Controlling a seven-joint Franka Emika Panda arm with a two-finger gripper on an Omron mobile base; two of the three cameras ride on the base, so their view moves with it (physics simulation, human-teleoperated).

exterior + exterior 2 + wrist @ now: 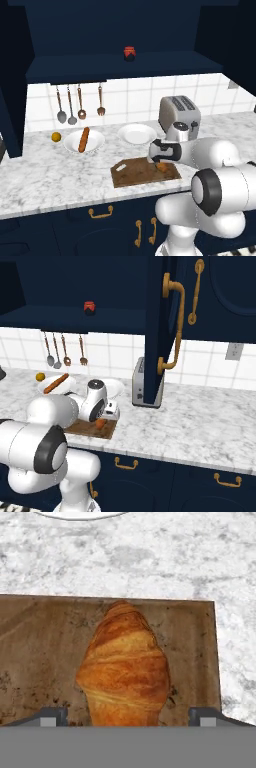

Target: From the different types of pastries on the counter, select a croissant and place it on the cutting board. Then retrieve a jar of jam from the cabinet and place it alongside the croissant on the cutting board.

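The cutting board [142, 173] lies on the near middle of the counter [45, 172], its handle tab at the far left corner. The croissant [162, 167] rests on the board's right part, right under the gripper [159, 162]; the fingers do not grip it. Far left of the board, a baguette [83, 139] lies across 1 white plate [95, 142], with a small orange fruit [56, 136] just left of it. A 2nd, bare plate [137, 133] sits to the right, near a toaster [178, 116]. The jar of jam [129, 53] stands in the open cabinet [75, 65] recess above. 4 utensils [79, 105] hang on the tiled wall.
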